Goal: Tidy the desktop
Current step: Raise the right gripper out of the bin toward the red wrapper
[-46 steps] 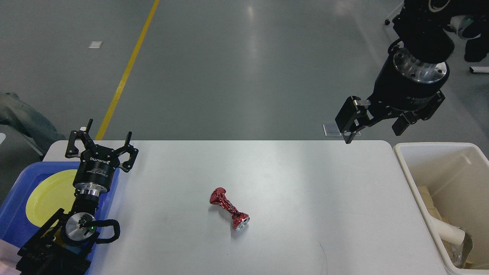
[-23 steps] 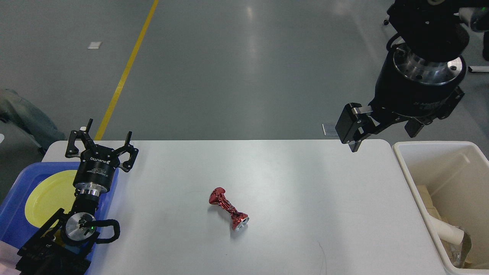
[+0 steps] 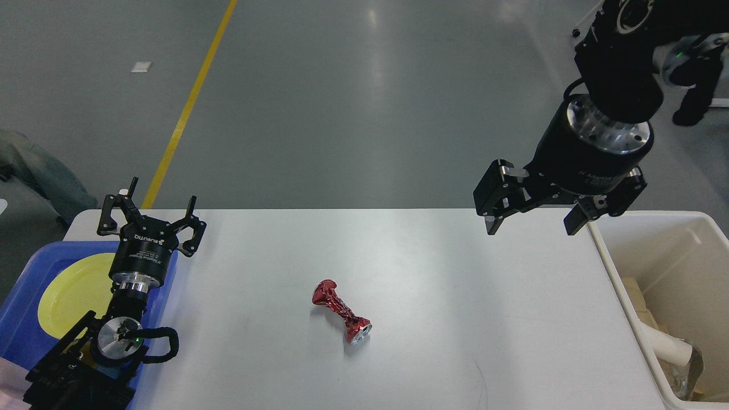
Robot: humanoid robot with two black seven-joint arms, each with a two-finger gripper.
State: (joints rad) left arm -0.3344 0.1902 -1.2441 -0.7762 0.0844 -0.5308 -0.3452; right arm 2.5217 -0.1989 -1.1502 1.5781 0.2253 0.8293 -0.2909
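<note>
The white desktop [image 3: 433, 273] fills the lower view. A crushed red can [image 3: 340, 311] lies on its side near the middle. My left gripper [image 3: 149, 210] is open and empty above the desktop's far left corner, beside the blue tray. My right gripper [image 3: 529, 222] is open and empty, held high over the desktop's far right edge, well apart from the can.
A blue tray [image 3: 25, 296] with a yellow plate [image 3: 71, 293] sits at the left edge. A cream bin [image 3: 632, 319] holding paper waste stands at the right. Grey floor with a yellow line lies beyond the table.
My right gripper has moved left and slightly toward the desktop, away from the bin. The left arm and the can have not moved.
</note>
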